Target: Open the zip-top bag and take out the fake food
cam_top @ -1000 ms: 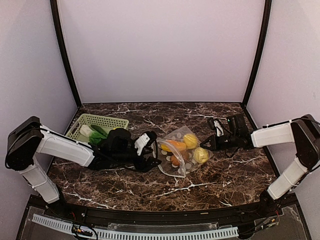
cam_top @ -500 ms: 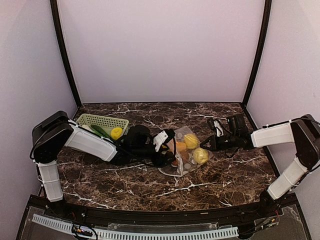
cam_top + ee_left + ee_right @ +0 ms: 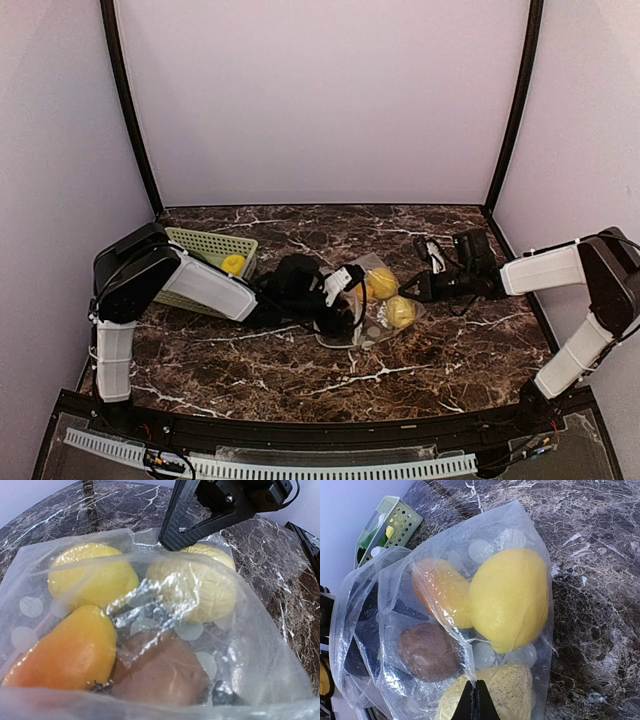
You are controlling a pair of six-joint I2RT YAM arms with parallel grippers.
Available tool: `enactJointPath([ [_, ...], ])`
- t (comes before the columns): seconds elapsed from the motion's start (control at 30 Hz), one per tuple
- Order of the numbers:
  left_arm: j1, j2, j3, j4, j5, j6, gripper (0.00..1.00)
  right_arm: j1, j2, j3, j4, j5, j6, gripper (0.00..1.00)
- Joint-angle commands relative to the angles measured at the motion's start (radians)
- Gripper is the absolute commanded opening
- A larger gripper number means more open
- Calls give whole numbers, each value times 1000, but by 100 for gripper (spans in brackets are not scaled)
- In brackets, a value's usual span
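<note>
At my far left the green basket (image 3: 205, 245) sat on the bench (image 3: 450, 350) with one yellow piece (image 3: 233, 264) lying in it, a place, I judged, for whatever came out. My left hand (image 3: 350, 305) was pushed into the mouth of the zip-top bag (image 3: 250, 645), fingers spread wide and closed on nothing I could make out, placed to take a piece. The bag lay mid-bench with the fake food (image 3: 92, 577) inside: two yellow pieces, an orange one, a brown one. My right hand (image 3: 476, 700) was pinched fully shut on the bag's far edge, I judged to anchor it against my pull.
</note>
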Motion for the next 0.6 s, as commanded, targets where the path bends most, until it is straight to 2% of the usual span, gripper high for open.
enactJointPath([
  [0.0,-6,34,38,-53,7,17,72,-1,23,-21,2,-11,5,0],
  [0.13,-6,45,39,-60,-2,18,70,0,24,-21,1,-9,5,0],
  [0.23,-6,35,41,-72,-8,13,59,-1,18,-21,-9,1,-2,0],
  [0.4,-7,-67,-31,-58,-20,-11,42,-2,4,-16,-32,24,-14,0],
  [0.57,-6,-205,-136,-89,-55,-34,38,-3,-5,-18,-34,40,-10,0],
])
